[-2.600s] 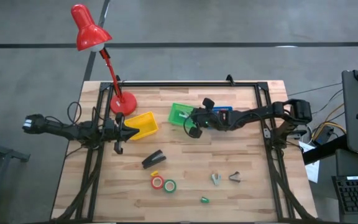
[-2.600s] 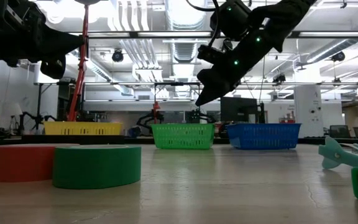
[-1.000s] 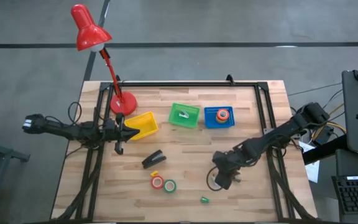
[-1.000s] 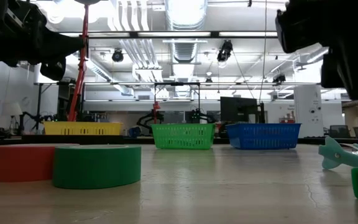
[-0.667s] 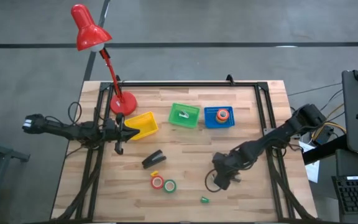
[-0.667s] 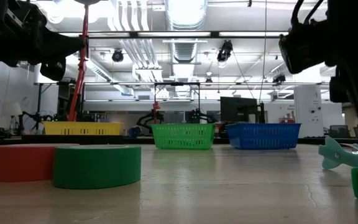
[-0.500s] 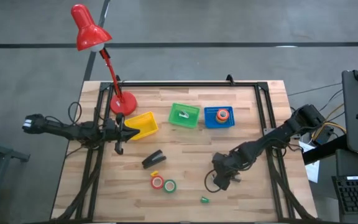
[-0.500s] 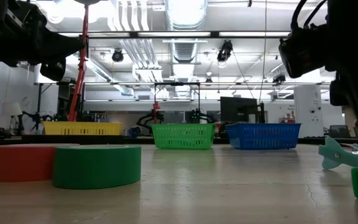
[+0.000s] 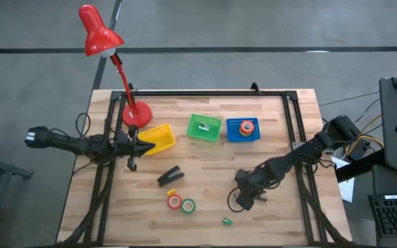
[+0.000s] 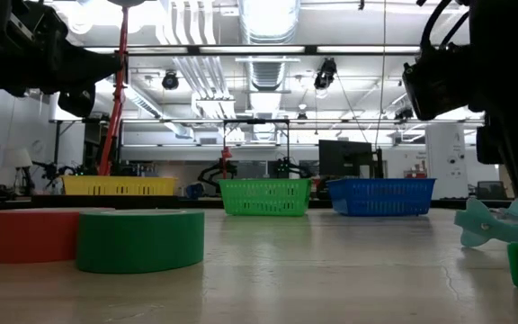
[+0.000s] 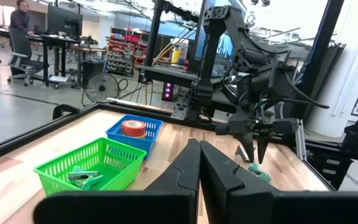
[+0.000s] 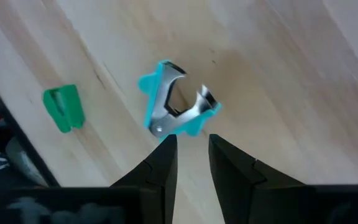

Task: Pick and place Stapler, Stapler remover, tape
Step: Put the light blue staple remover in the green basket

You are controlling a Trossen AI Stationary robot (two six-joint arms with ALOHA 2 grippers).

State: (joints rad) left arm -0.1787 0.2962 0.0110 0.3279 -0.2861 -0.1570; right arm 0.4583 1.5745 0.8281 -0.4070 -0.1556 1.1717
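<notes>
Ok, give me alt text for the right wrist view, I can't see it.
The right gripper, fingers slightly apart, hangs just above a teal-handled staple remover lying on the wooden table, not yet gripping it. A small green piece lies apart from it.

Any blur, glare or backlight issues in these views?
Low view: bright ceiling lights behind, so the right claw is a black silhouette, and the near green tape roll looms large. Right wrist view: the staple remover looks soft. High view: even light, no glare.
</notes>
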